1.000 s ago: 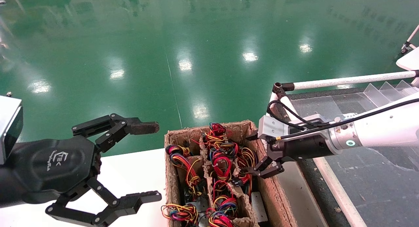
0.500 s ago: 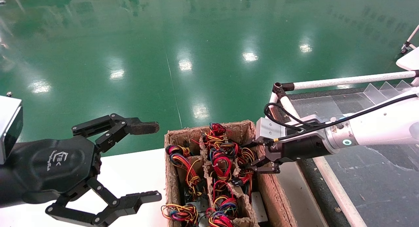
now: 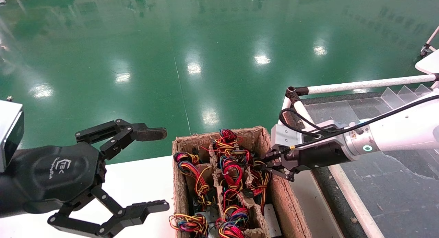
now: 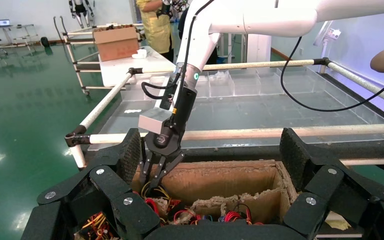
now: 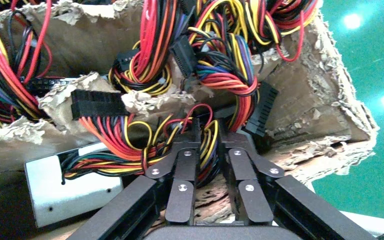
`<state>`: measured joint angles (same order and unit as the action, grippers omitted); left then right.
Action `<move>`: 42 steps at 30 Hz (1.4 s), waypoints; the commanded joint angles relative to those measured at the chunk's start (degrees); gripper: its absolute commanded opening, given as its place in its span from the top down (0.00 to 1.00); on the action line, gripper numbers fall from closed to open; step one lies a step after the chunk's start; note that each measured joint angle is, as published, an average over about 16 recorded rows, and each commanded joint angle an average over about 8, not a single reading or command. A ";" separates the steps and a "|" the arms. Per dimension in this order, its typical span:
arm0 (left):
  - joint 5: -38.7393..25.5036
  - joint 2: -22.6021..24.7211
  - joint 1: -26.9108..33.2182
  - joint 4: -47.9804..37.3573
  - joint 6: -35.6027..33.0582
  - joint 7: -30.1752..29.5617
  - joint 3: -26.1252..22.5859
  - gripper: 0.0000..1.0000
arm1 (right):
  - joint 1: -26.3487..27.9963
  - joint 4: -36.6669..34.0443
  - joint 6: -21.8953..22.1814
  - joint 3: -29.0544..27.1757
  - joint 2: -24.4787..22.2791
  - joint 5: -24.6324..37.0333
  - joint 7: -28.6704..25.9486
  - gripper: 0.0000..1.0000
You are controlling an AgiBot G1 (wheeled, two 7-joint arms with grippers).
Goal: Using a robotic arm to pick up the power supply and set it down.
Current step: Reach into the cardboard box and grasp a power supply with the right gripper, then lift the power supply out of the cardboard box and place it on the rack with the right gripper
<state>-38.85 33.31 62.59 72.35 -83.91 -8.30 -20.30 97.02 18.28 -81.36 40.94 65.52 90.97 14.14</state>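
My right gripper reaches into the right-hand compartment of a torn cardboard box. In the right wrist view its fingers are shut on a bundle of yellow, red and orange wires. Those wires trail from the silver-grey power supply, which lies low in the same compartment. The left wrist view shows the same gripper with its tips down among the wires. My left gripper hangs open over the white table, left of the box, holding nothing.
Cardboard dividers split the box, and other wire bundles fill its compartments. A white table lies to the left. A white pipe frame and a clear-walled tray stand to the right. Green floor lies beyond.
My right gripper has gone from open above the right compartment to shut on the wire bundle, and the wires there have shifted. The left arm has not moved.
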 commanded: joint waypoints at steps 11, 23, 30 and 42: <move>0.00 0.00 0.00 0.00 0.00 0.00 -0.01 0.00 | 0.28 -1.70 -0.11 -0.09 0.32 -0.16 1.42 1.00; 0.01 -0.01 0.00 0.00 0.01 0.01 -0.01 0.00 | 0.97 -1.63 -1.31 -0.78 -0.51 -1.23 2.68 1.00; 0.01 -0.01 0.00 0.00 0.01 0.01 -0.02 0.00 | 1.16 0.96 -2.22 -1.69 -2.08 -2.53 3.22 1.00; 0.02 -0.01 0.01 0.00 0.01 0.01 -0.03 0.00 | -0.56 13.35 -1.57 -3.70 -7.00 -4.87 0.65 1.00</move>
<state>-38.84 33.30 62.59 72.35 -83.90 -8.29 -20.32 96.29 31.95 -82.62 37.16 58.50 86.06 14.45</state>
